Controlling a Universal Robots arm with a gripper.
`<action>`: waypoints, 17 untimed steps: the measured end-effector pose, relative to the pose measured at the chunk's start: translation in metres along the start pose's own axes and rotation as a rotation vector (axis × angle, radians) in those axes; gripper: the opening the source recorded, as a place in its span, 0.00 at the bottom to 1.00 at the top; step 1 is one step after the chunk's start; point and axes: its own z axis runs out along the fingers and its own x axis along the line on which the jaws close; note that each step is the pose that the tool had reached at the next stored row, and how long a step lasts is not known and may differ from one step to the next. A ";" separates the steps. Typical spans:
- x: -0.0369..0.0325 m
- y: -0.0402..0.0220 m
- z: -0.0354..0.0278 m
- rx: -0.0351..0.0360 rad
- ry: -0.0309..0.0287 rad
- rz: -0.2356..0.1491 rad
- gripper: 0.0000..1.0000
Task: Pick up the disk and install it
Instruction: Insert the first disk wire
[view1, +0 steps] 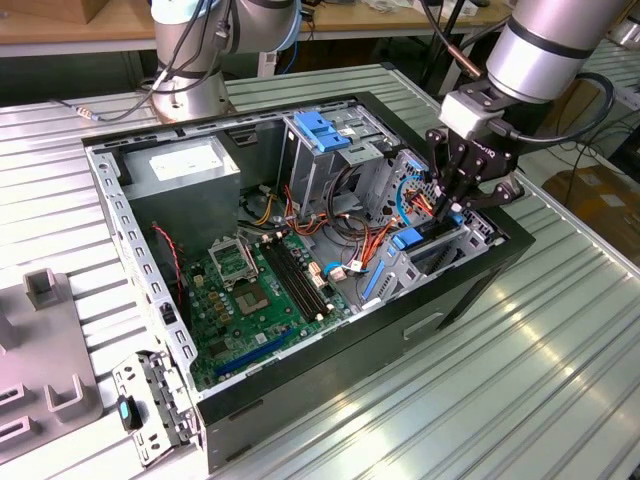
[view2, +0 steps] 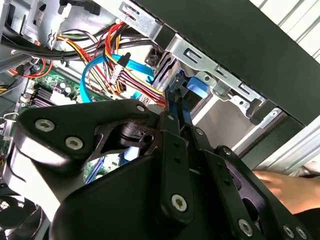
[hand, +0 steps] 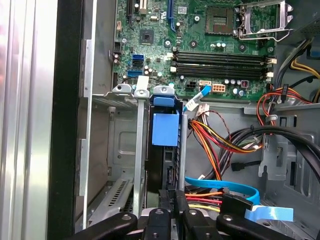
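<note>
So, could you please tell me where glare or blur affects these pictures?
Exterior view: window light glares off the ribbed metal table. Second wrist view: the gripper looms dark and soft in the foreground, with a blurred patch at one corner. First wrist view: evenly lit, with the motherboard sharp.

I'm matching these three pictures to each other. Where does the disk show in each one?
Exterior view: the disk stands on edge in the drive bay at the case's corner on the exterior view's right, below the gripper.
Second wrist view: the disk, blue, just beyond the gripper.
First wrist view: the disk between metal rails.
Shared landmark: the green motherboard.
</note>
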 end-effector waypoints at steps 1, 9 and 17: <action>0.0000 0.0000 -0.0010 0.0000 -0.0001 0.000 0.18; 0.0001 -0.0001 -0.0102 -0.0001 0.0005 0.000 0.23; 0.0001 -0.0001 -0.0106 -0.0001 0.0005 0.000 0.11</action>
